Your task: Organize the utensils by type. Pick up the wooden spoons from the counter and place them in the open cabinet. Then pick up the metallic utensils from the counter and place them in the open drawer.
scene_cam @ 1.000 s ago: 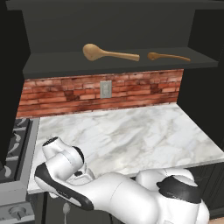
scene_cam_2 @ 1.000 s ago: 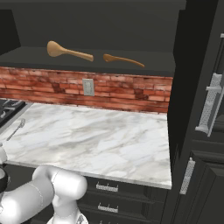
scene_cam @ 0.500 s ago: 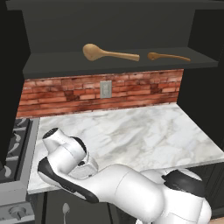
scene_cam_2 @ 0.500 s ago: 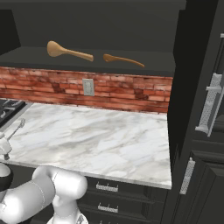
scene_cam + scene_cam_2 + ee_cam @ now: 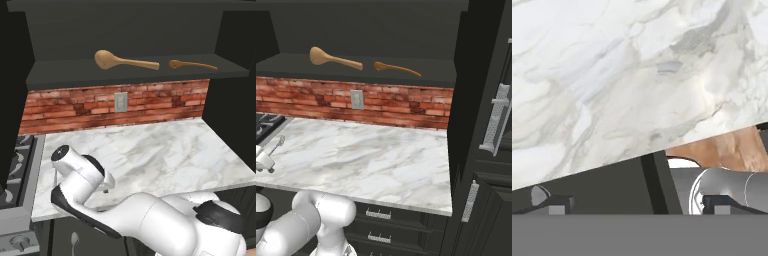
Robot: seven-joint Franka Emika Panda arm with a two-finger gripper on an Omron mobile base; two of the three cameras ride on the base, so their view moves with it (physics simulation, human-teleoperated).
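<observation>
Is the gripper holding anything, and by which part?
Nothing: the gripper is open, nothing between its fingertips; the thin silver-grey fork lies on the white marble counter.

Two wooden spoons point(image 5: 125, 61) lying flat in open cabinet point(image 5: 135, 75), silver spoon point(image 5: 74, 240) in open drawer point(image 5: 60, 240)

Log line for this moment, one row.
large wooden spoon, small wooden spoon: on cabinet shelf | metal utensil: on counter near stove | gripper: open, empty, at counter's front edge
</observation>
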